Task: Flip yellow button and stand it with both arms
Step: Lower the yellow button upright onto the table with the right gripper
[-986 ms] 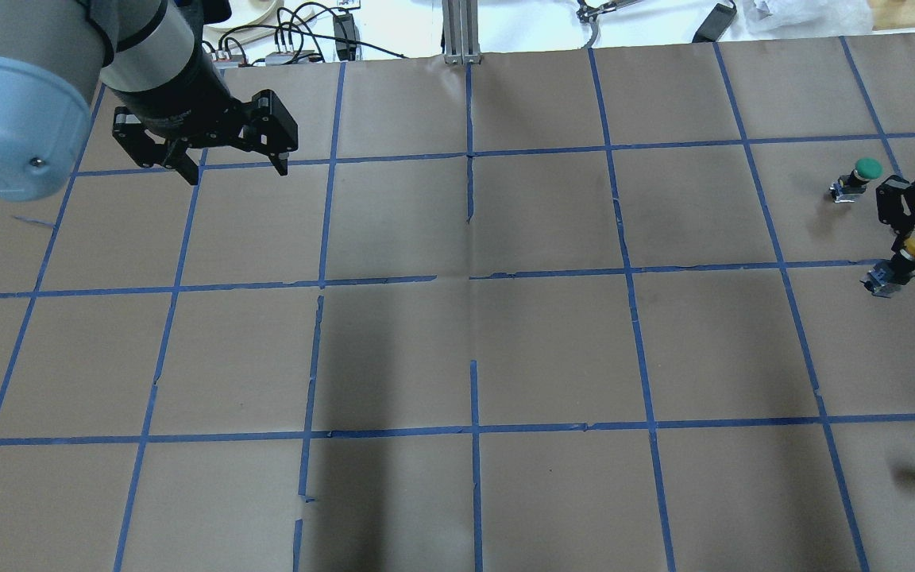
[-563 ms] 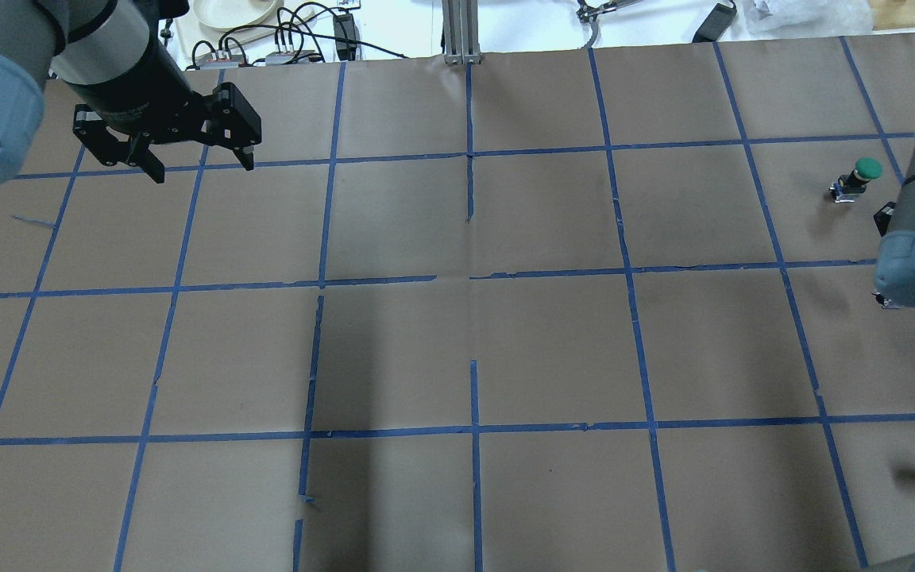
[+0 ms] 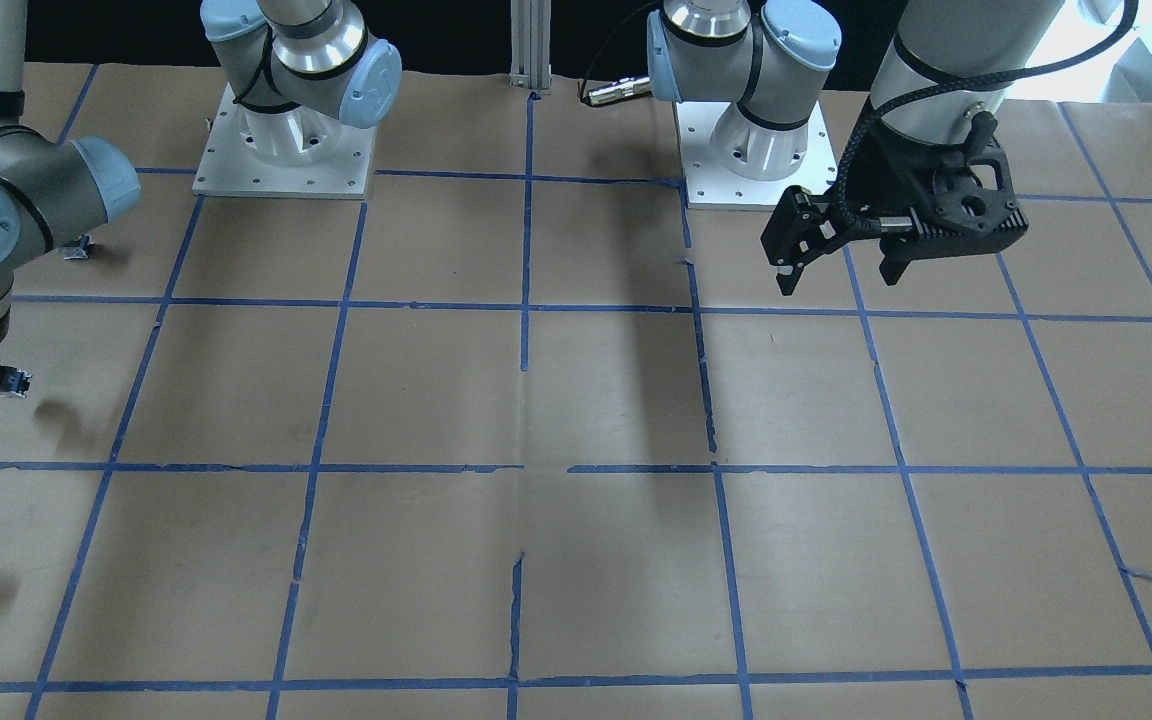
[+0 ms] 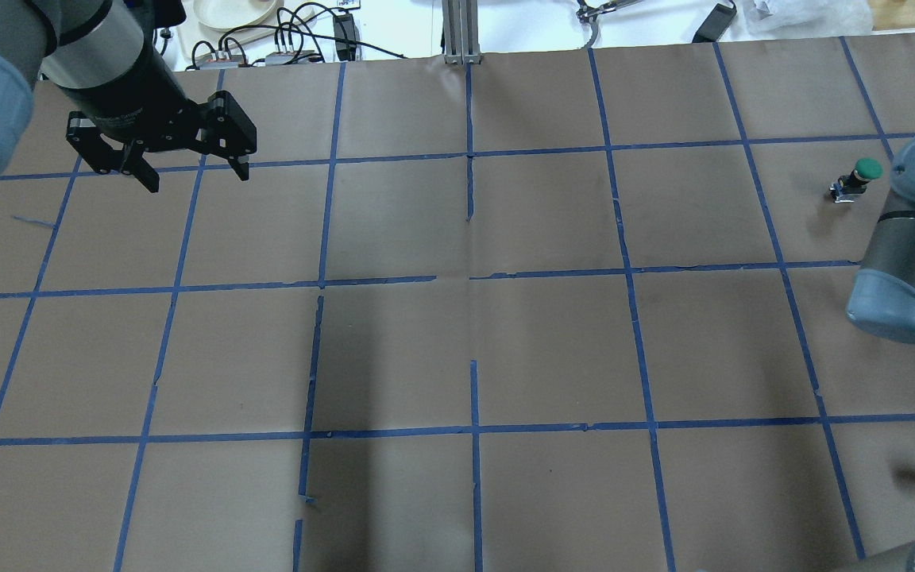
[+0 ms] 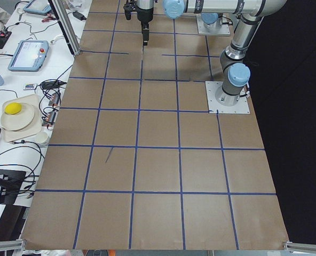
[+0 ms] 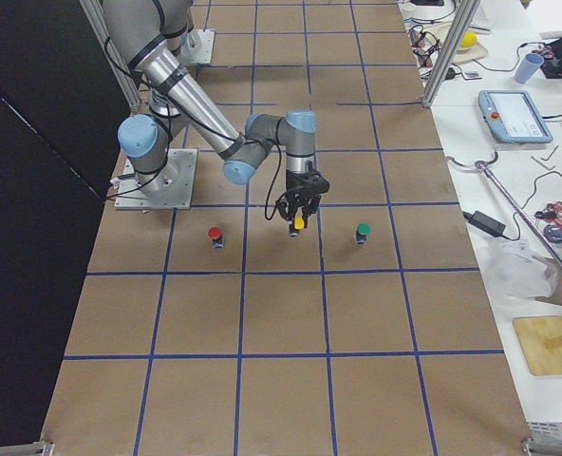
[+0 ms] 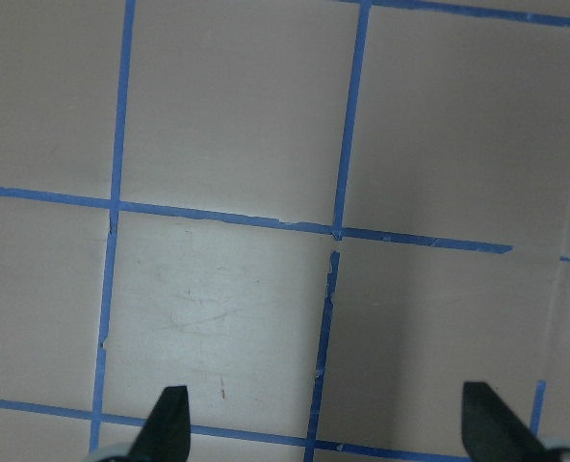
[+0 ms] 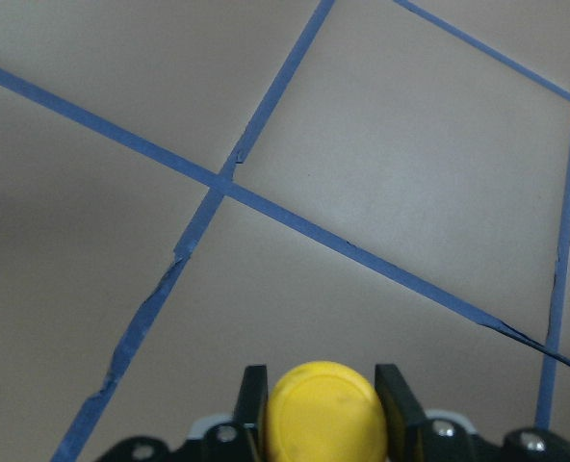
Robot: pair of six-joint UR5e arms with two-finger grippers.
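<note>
Right wrist-mounted view shows my right jaws clenched on the yellow button [image 8: 323, 412] near the right edge of the tabletop [image 8: 381, 135], left jaws released far off; set-down underway, next I'd release it.

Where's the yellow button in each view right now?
Right wrist: yellow button bottom centre, between the fingers.
Exterior right: centre, in right gripper.
Front-facing: far left edge, cap hidden.
Overhead: hidden behind right arm.
Exterior left: out of view.
Left wrist: absent.
Landmark: green button, nearby.
</note>
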